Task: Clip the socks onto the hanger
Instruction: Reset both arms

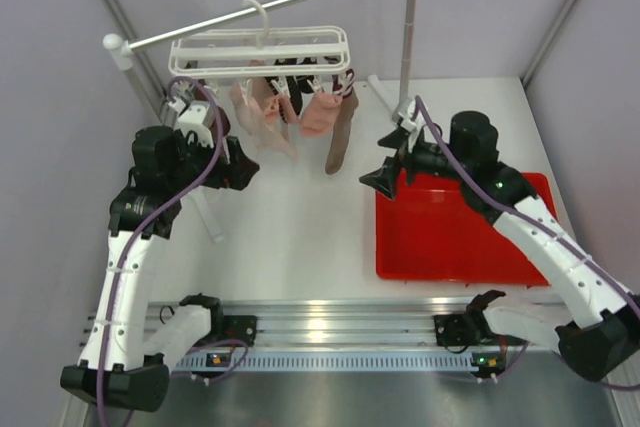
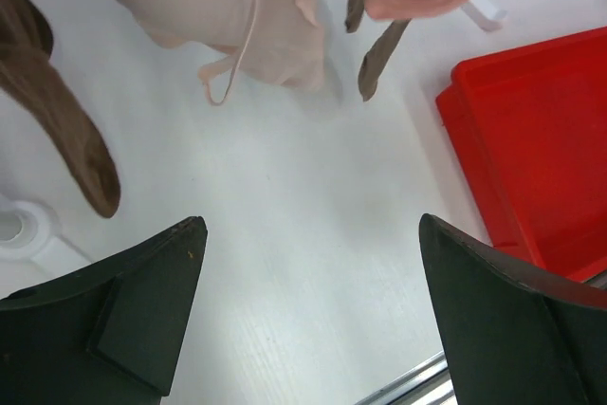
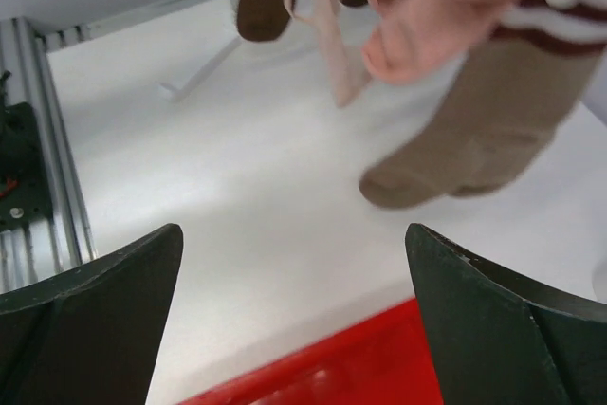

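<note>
While both end effectors (image 2: 311, 225) (image 3: 294, 230) gape empty, socks (image 1: 318, 113) hang near the red tray (image 1: 455, 247).

Paired manipulators, two units. The left arm (image 1: 125, 277) and right arm (image 1: 560, 247) have white moulded link shells dotted with small dark fasteners, bulky black cylindrical joint housings, and rounded black bases (image 1: 115, 382). A purple cable (image 1: 195, 162) runs outside the upper links of each unit. The left gripper (image 2: 313, 310) and right gripper (image 3: 294, 320) are matte black, with broad wedge-shaped fingers (image 2: 123, 320) that have flat inner faces.

Pink socks (image 1: 318, 113), taupe socks (image 1: 339, 144), red tray (image 1: 455, 242)
</note>
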{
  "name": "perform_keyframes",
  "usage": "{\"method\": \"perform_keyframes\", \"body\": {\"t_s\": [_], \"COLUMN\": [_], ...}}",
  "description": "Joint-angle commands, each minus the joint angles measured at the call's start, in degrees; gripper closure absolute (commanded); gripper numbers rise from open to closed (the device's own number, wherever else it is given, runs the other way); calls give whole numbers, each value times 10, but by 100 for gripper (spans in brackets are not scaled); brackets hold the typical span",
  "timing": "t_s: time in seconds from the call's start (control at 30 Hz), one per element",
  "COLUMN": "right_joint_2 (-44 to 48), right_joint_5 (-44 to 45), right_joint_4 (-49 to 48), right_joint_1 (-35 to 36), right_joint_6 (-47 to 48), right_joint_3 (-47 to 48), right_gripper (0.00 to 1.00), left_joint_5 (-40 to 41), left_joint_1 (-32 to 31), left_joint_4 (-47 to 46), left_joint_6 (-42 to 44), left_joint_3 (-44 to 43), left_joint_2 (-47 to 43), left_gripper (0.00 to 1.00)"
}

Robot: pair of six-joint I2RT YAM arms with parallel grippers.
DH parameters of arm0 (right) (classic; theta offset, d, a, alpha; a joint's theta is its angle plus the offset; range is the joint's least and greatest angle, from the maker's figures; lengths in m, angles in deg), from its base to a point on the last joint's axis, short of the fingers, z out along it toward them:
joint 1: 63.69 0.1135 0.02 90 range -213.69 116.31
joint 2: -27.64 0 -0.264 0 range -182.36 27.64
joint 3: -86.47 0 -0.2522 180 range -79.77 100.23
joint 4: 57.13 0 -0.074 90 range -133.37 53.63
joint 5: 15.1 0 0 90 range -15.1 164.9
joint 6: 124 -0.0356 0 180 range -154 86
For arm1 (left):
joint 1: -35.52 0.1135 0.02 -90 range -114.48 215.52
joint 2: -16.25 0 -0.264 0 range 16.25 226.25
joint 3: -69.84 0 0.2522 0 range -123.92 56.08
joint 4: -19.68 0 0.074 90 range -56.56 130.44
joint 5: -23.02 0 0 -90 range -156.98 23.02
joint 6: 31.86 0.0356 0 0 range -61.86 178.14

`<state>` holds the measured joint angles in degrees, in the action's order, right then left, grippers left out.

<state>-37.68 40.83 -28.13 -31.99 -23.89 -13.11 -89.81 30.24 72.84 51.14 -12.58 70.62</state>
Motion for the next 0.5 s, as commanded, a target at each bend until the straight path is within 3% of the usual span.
{"method": "perform_keyframes", "body": {"t_s": [0.0,0.17,0.47], "right_joint_2": [62,145,259], "right_joint_5": [38,91,80], "right_joint_4": [55,72,73], "right_joint_1": [-57,-122,-177], "right_joint_6": [5,29,11], "right_joint_3": [-51,-146,-224], "right_gripper": [0,0,0], "left_joint_5": [37,84,122], "left_joint_1": [3,3,2], "left_joint_4": [36,49,16], "left_joint_6": [69,119,146], "left_joint_3": [18,71,158], "left_joint_2": [-22,-35,-120], "left_gripper": [2,2,2]}}
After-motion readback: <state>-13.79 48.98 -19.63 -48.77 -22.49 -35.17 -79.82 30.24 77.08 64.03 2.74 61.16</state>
